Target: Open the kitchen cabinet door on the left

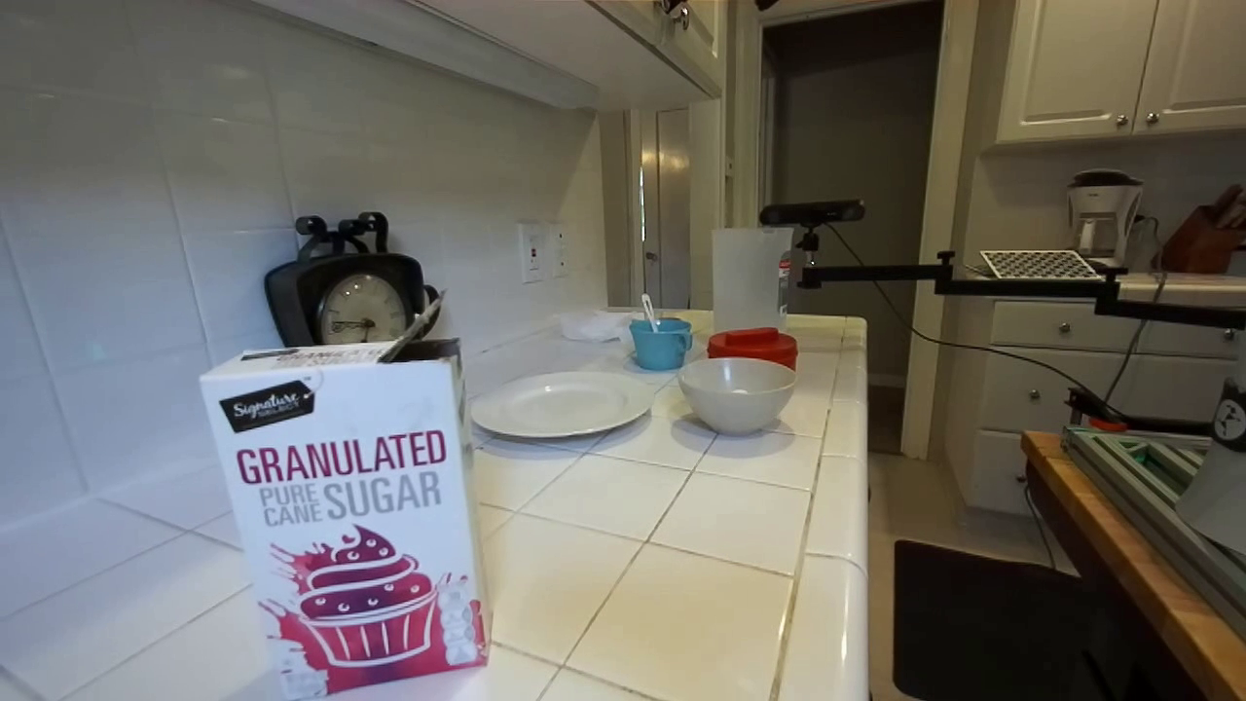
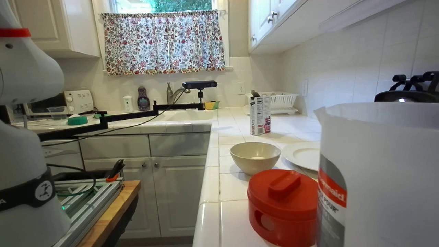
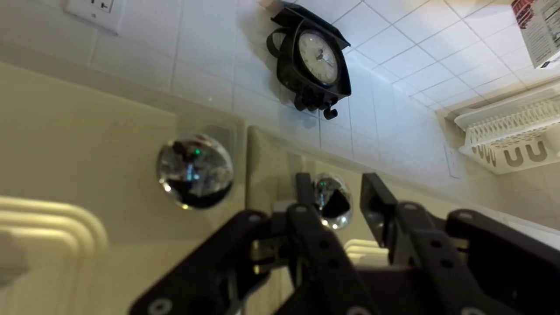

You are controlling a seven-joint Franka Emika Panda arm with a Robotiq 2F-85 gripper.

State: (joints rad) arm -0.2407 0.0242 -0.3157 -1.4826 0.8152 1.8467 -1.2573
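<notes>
Above counter [image 2: 231,212] (tiled) — cabinet [image 2: 271,27]; curtains [image 2: 147,44]

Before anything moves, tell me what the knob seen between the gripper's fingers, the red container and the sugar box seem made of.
Knob: probably polished metal, perhaps chromed, showing clear reflections. Red container: likely plastic, fairly matte, evenly coloured and moulded-looking. Sugar box: apparently smooth printed cardboard, with crisp folded edges.

A rounded white arm [image 2: 20,151] wears a red ring [image 2: 15,33] and a black band [image 2: 20,197] with a round pale emblem [image 2: 44,190]; its black two-fingered tool [image 3: 339,192] has silver screw heads [image 3: 160,306].
</notes>
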